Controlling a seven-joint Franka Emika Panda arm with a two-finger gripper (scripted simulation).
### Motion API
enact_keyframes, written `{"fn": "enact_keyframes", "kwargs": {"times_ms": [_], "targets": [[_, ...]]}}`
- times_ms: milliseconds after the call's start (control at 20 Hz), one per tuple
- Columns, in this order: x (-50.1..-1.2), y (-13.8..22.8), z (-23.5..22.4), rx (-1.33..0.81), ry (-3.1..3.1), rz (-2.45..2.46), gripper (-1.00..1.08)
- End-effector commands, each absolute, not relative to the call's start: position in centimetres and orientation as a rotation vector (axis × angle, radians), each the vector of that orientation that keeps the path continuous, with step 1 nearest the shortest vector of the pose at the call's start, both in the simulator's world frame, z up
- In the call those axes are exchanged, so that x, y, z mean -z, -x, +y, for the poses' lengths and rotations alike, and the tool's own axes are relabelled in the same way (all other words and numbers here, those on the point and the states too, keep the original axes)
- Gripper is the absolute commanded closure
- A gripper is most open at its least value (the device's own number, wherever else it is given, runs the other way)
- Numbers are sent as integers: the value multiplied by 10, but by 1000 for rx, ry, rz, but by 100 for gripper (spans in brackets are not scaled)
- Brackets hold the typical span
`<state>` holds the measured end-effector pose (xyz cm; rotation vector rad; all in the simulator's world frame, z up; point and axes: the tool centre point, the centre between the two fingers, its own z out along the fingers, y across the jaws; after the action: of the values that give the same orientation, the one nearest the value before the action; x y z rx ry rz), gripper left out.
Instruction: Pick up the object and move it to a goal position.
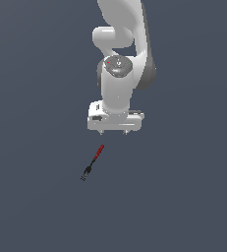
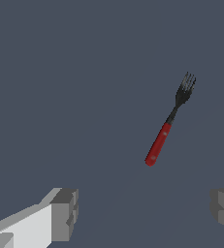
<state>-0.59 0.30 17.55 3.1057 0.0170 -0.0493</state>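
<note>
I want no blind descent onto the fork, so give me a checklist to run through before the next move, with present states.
1. Gripper open: ok, fingers spread wide.
2. Gripper empty: ok.
3. Fork in sight of both cameras: ok.
4. Fork apart from the fingers: ok.
5. Gripper centred over the red handle: not ok, fork lies off to one side.
6. Goal position known: cannot tell, no marker shows.
</note>
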Motion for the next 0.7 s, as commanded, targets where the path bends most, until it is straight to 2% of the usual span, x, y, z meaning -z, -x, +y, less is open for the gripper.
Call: {"fn": "enact_keyframes", "kwargs": {"times_ms": [0, 650], "targets": [[-168, 1, -3, 47, -3110, -34, -92], [-90, -36, -67, 15, -3096, -517, -92]]}}
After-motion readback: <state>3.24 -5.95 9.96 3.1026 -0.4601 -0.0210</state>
